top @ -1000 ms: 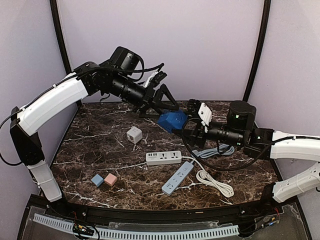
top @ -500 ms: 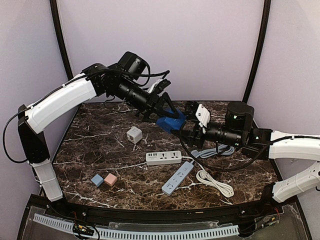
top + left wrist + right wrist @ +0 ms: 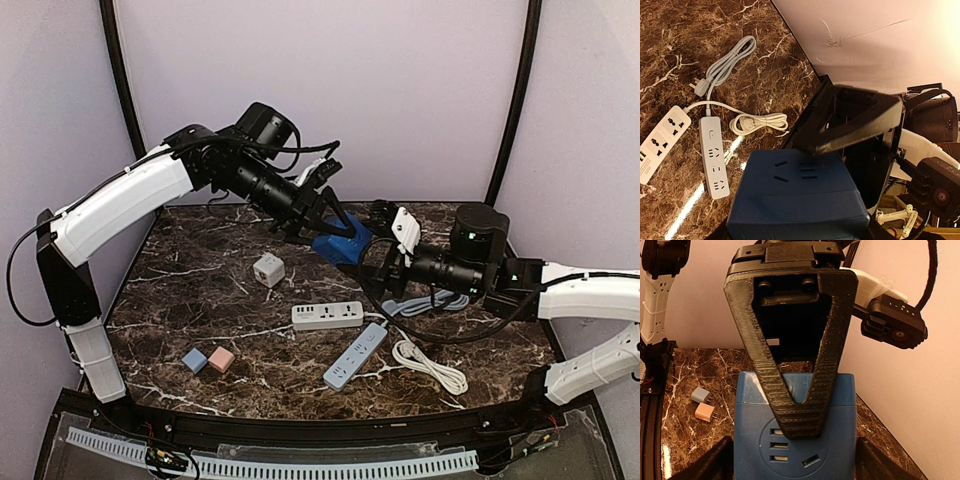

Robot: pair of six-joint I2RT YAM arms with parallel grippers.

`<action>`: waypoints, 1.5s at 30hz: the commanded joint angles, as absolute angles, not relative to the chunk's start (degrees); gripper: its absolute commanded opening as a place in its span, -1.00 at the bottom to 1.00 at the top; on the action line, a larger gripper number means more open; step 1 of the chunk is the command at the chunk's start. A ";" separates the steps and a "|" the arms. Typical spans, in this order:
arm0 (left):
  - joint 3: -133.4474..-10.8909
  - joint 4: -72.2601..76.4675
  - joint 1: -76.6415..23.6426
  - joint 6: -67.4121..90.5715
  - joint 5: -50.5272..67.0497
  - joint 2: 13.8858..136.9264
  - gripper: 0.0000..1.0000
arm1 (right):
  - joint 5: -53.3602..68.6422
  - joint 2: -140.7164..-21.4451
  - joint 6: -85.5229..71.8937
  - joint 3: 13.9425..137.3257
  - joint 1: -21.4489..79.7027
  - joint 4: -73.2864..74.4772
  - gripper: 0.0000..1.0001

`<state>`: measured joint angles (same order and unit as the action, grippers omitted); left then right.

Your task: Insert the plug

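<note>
A blue socket cube (image 3: 343, 244) hangs above the back of the table between my two grippers. My left gripper (image 3: 332, 232) comes from the left and is shut on it. One of its ribbed black fingers (image 3: 795, 390) lies flat on the cube's slotted face (image 3: 795, 450). My right gripper (image 3: 384, 256) faces the cube from the right and is open. Its fingers (image 3: 715, 462) stand just off the cube's sides. A grey cable with a plug (image 3: 699, 88) lies coiled on the table under the right arm.
On the marble table lie a white power strip with a coiled white cord (image 3: 431, 366), a grey-blue strip, a white cube adapter (image 3: 268, 270), and small blue (image 3: 195, 360) and pink (image 3: 221, 359) adapters. Purple walls stand close behind.
My left gripper came in from the left and closed on the blue cube. My right gripper, which was holding the cube, has opened its jaws and stays beside it.
</note>
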<state>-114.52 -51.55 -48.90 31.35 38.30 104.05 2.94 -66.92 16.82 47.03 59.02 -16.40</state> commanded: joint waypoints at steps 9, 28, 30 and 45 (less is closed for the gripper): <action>-117.60 -56.02 -47.10 25.95 38.31 102.59 -0.98 | 3.93 -53.80 7.83 40.24 60.37 -4.73 0.97; -117.57 -63.37 -47.00 -5.40 21.94 102.83 -0.98 | -7.92 -42.45 -8.54 35.71 60.36 11.69 0.97; -117.13 -64.34 -47.00 -9.54 21.57 102.83 -0.98 | -7.44 -43.26 -9.27 36.49 60.38 12.55 0.97; -111.15 -70.00 -47.21 -37.60 16.67 105.32 -0.98 | -5.04 -42.53 -21.74 35.69 60.34 16.22 0.97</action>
